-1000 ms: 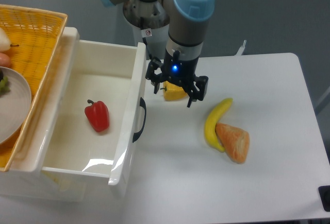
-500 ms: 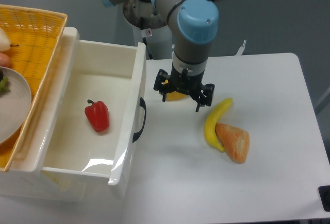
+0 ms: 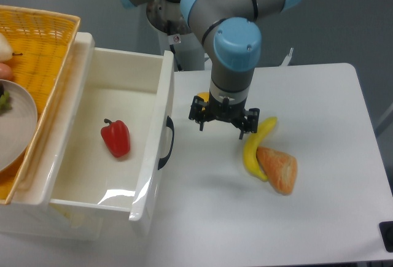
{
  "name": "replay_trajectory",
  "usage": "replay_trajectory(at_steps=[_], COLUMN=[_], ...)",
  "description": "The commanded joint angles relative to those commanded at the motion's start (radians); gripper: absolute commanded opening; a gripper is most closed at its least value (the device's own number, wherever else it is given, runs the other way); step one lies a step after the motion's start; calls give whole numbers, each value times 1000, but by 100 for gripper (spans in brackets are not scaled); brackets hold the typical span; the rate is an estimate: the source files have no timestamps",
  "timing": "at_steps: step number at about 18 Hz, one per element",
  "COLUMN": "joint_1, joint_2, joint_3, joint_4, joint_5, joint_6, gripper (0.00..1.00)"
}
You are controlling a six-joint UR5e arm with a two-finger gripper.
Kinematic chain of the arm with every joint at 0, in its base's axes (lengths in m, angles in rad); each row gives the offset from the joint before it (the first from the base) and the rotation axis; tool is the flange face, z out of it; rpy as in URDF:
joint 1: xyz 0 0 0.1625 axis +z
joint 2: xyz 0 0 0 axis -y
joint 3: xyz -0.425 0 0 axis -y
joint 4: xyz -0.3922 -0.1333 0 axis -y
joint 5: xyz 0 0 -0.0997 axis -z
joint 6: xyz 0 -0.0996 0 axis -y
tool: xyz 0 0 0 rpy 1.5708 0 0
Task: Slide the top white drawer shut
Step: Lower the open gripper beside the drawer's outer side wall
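The single camera view looks down on a white desk [image 3: 307,218]. The drawer [image 3: 92,141] stands pulled out at the desk's left side, its front panel and black handle [image 3: 166,142] facing right toward the arm. A red pepper [image 3: 116,137] lies inside the drawer, near its middle. Above and left of the drawer sits a yellow basket [image 3: 43,46] holding a grey plate [image 3: 15,123].

The tool [image 3: 221,121] hangs just right of the drawer front, apart from the handle, its two fingers spread and holding nothing. A yellow object peeks out behind it, mostly hidden. Further right of the drawer, a banana [image 3: 256,147] lies on the desk, touching a piece of bread [image 3: 277,169].
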Motion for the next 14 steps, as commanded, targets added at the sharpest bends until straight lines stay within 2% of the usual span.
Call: replay_trajectory(at_steps=[4,9,14], joint_1=[-5,-29,-44], joint_2=[-26,-69,-97], joint_3=[2,3,6], joint_4=[55,80,83], joint_5=[6,81,72], joint_6=[-2,-5,-5], gripper=[100,100,100])
